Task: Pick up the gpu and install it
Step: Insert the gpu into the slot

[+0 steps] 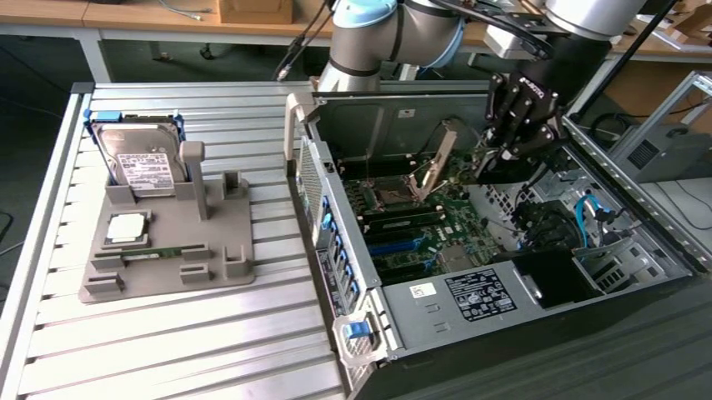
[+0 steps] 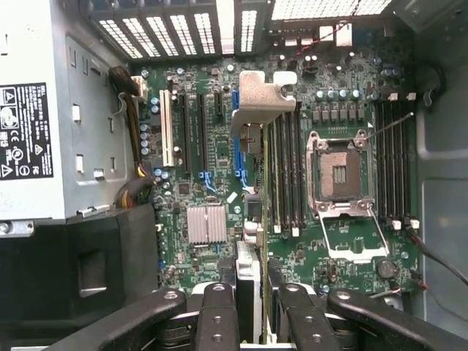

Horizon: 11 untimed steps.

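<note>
My gripper (image 1: 488,165) hangs inside the open computer case (image 1: 623,242), above the green motherboard (image 1: 428,229). It is shut on the gpu (image 1: 436,162), a thin card held on edge with its metal end bracket towards the case's rear wall. In the wrist view the gpu (image 2: 248,270) runs edge-on between my two black fingers (image 2: 219,318) out to its silver bracket (image 2: 261,99). The card hovers over the expansion slots (image 2: 191,135), beside the memory slots and apart from the board.
The empty CPU socket (image 2: 340,172) has its lid open. The power supply (image 2: 36,117) and a black cage (image 2: 80,270) stand along one side of the case. On the slatted table, a grey fixture (image 1: 228,267) holds a hard drive (image 1: 139,162), a CPU chip (image 1: 125,227) and a memory stick (image 1: 167,250).
</note>
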{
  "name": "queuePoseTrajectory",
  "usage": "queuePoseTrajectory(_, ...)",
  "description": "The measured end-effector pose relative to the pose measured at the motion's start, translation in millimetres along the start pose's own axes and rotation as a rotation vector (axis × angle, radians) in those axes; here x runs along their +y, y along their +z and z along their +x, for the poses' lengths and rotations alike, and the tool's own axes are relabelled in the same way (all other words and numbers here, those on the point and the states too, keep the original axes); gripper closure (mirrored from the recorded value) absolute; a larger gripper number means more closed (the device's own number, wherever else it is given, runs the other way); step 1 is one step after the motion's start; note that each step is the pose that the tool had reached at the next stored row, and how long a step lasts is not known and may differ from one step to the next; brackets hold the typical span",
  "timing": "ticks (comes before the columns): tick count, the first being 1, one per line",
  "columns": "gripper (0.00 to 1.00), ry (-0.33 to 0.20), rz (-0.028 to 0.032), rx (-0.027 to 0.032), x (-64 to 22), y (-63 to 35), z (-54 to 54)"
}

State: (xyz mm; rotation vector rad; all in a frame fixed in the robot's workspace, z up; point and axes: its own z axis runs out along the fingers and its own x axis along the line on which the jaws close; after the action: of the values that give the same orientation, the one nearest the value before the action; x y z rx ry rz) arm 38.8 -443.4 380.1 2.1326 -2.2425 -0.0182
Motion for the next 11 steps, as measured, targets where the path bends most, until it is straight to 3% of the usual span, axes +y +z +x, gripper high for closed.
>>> queuePoseTrajectory(11, 0.73, 0.0, -0.0001, 0.0003, 10.0, 2.3, 5.7)
